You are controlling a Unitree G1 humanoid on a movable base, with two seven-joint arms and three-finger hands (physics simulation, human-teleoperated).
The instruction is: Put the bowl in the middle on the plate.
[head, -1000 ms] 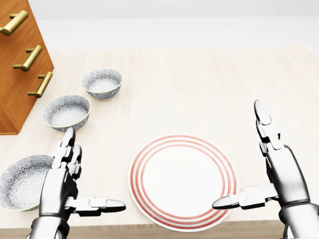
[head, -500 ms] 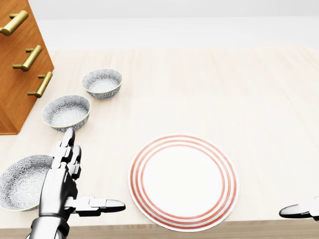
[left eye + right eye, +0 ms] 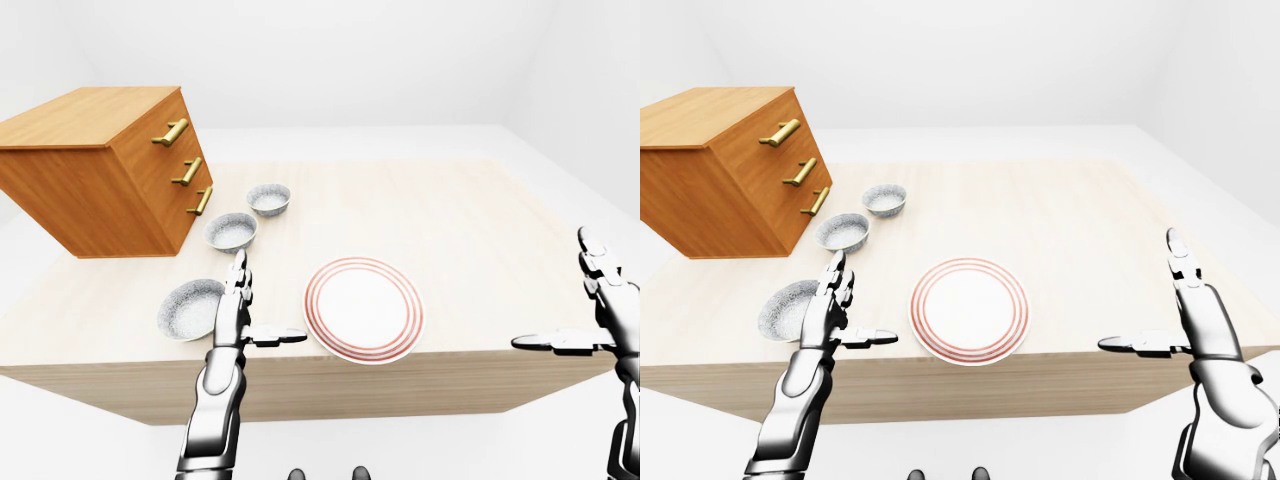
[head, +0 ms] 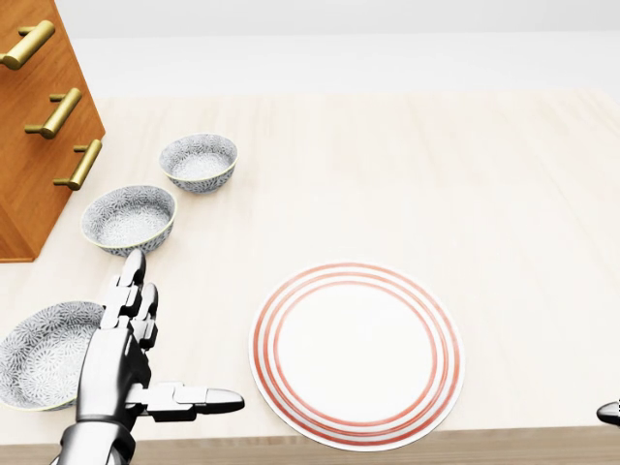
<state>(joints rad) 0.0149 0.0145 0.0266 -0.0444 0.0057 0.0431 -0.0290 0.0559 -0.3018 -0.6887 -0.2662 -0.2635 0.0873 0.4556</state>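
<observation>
Lying apart, middle bowl (image 4: pixel 129 218) sits above left hand (image 4: pixel 121 356) in head view.

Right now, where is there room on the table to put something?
In the head view, the table is bare right of the plate and above it. The left side is crowded: three bowls in a row beside the drawers, with the left hand by the nearest one.

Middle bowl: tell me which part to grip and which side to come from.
Likely best: grip the rim of the middle bowl, at its lower edge in the head view, coming down from above with the left hand. It sits upright and open, and that edge lies nearest the hand, away from the drawer chest.
</observation>
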